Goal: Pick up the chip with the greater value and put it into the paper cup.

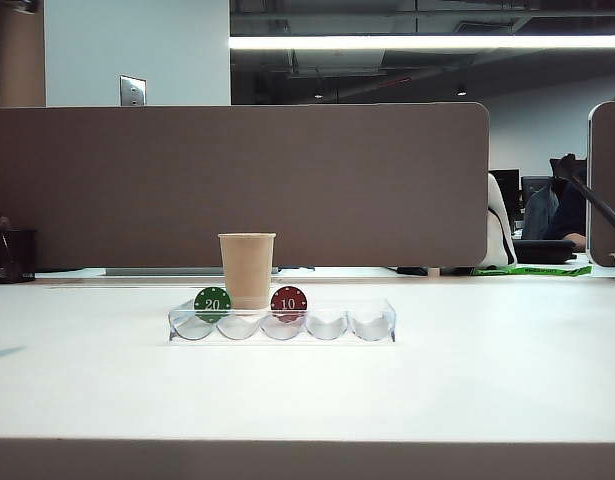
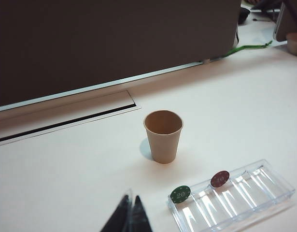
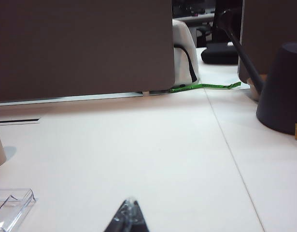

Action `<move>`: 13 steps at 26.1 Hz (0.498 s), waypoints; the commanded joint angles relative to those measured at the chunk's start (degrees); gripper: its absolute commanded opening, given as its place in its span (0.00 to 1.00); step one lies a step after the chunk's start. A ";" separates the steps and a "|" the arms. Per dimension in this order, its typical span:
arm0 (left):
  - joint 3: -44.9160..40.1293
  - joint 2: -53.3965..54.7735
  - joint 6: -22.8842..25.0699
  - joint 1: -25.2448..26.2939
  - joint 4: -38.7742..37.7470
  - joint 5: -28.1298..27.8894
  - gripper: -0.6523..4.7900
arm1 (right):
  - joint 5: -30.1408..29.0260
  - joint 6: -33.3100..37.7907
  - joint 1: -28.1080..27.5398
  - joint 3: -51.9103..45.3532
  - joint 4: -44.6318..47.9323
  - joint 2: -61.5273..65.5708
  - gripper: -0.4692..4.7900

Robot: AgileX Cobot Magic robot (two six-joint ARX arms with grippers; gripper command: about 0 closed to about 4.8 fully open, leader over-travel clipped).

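Paper cup (image 1: 247, 270) upright on white table (image 1: 467, 380); left end effector (image 2: 130, 212), right end effector (image 3: 127, 215) pressed together.

white table (image 1: 487, 380), paper cup (image 1: 247, 270), clear tray (image 1: 377, 322)

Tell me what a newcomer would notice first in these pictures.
A plain tan paper cup stands upright mid-table, just behind a clear plastic chip tray. In the tray's left slots a round green "20" chip and a round red "10" chip stand on edge, one on either side of the cup. No black chip shows anywhere.
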 commanded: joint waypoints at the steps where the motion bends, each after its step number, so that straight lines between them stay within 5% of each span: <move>1: -1.88 -3.17 -1.33 -0.04 0.76 -1.88 0.11 | 0.13 0.28 0.68 -1.49 3.61 -0.04 0.08; 13: -11.13 -20.81 -1.11 -0.04 0.83 -3.28 0.11 | 3.52 -0.11 4.15 -9.75 6.27 -0.07 0.08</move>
